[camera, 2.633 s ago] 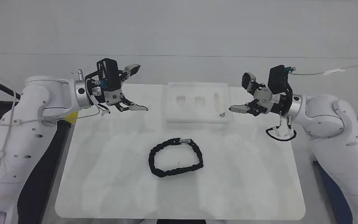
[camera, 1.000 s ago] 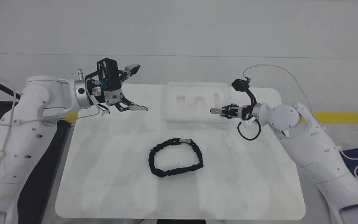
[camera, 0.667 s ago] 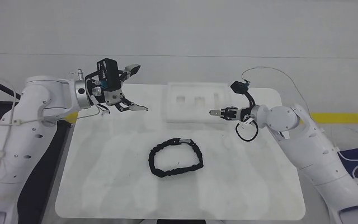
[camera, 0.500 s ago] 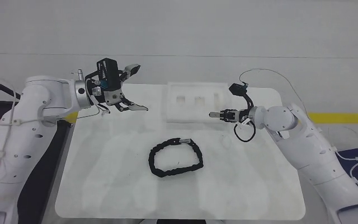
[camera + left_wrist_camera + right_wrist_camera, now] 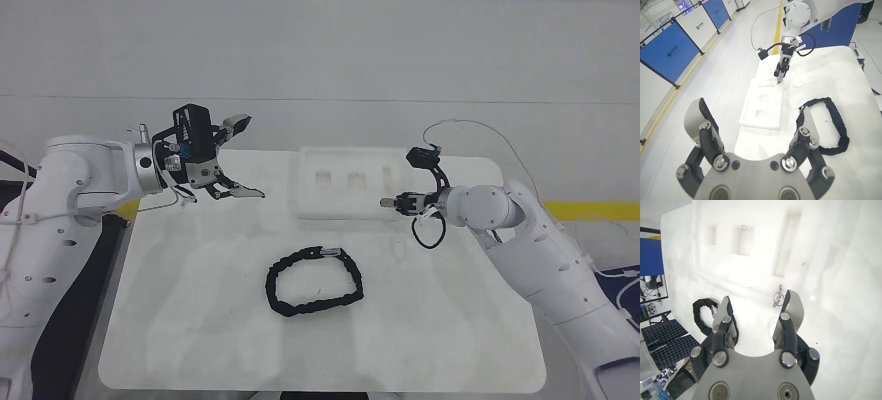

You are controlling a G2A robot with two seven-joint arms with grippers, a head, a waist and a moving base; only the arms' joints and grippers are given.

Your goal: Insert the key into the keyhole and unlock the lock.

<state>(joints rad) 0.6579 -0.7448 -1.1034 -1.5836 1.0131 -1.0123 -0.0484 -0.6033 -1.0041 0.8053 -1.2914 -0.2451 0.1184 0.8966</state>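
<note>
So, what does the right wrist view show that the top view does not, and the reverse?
Right wrist view: the key on its ring, lying at the edge of the foam tray beside one finger of the open right tool; a small ring in a recess. Top view: the open left tool, the whole loop of the lock. Both: tray and lock.

The left arm (image 5: 85, 180) and right arm (image 5: 545, 255) are cased in smooth white shells. The left gripper (image 5: 752, 106) and right gripper (image 5: 758, 295) are built from black linkages, silver fingers (image 5: 793, 306) with ribbed black pads (image 5: 706, 111), and bright screws (image 5: 785, 316). A black cable (image 5: 814, 44) is looped at the right wrist.
</note>
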